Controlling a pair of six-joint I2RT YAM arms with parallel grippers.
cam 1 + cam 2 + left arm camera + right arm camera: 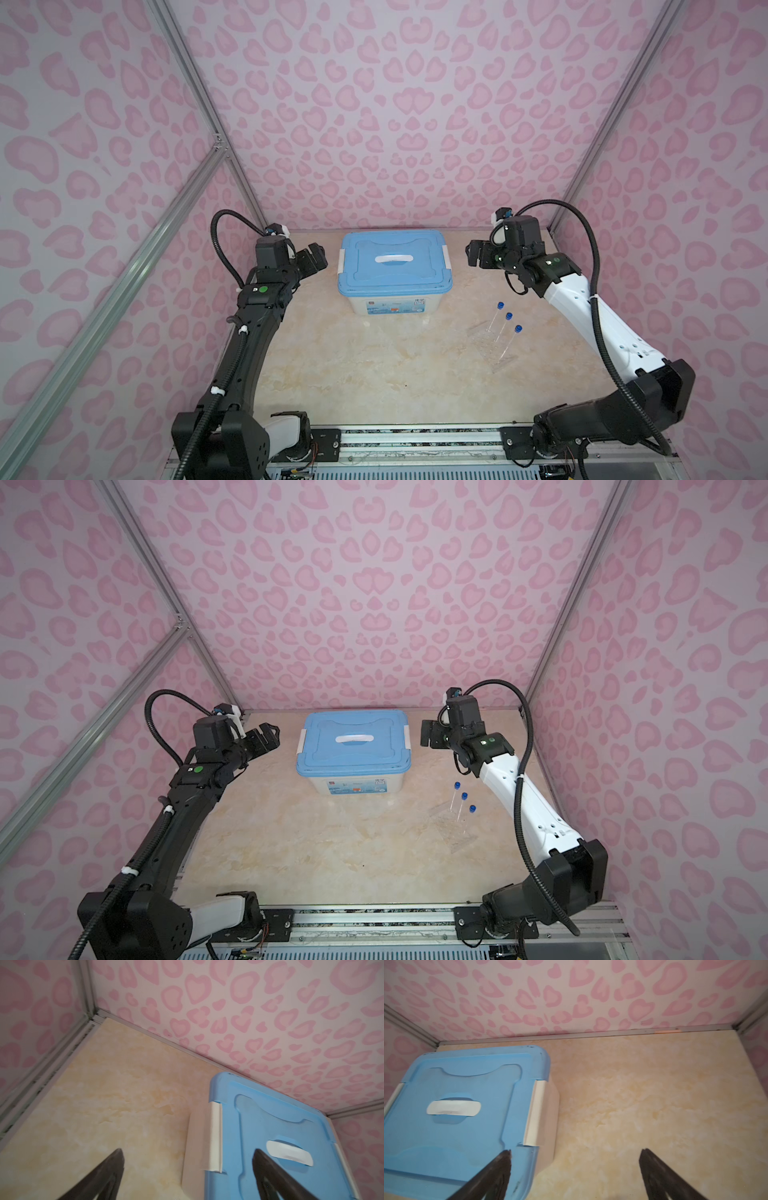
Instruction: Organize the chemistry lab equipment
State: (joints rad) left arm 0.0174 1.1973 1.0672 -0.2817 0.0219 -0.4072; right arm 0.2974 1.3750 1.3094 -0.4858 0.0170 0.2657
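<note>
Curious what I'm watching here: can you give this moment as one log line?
left gripper open, empty | right gripper open, empty | blue lid on bin | three tubes standing in rack

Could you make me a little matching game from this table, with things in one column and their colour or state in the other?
Things:
1. lid
2. test tubes
3. handle
4. left claw

States:
A. white, in the middle of the lid
B. open, holding nothing
C. blue, on top of the white box
D. standing in the clear rack

Pairs: 1-C, 2-D, 3-A, 4-B
</note>
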